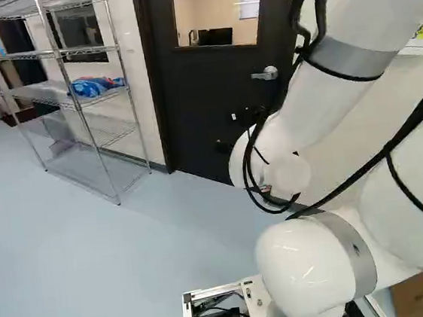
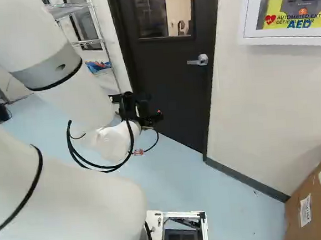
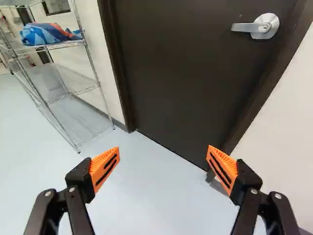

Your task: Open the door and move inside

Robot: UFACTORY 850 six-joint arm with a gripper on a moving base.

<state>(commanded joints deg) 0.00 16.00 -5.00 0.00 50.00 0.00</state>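
Observation:
My gripper (image 2: 140,111) hangs in front of the dark door (image 2: 175,91) in the right base view, lower than the silver lever handle (image 2: 199,61) and to its left. Seen from the wrist, the gripper (image 3: 164,169) stands wide open, its orange pads far apart with nothing between them. Ahead of it the door (image 3: 181,73) is shut in its frame, and the handle (image 3: 259,26) lies ahead, off toward one side, untouched. The left base view also shows the handle (image 1: 266,73), with the arm close by.
A wire shelf rack (image 1: 76,97) holding a blue bundle (image 1: 96,86) stands left of the door. Right of the door are a wall (image 2: 270,100), a mounted defibrillator cabinet (image 2: 291,9) and a cardboard box (image 2: 317,202) low at the right.

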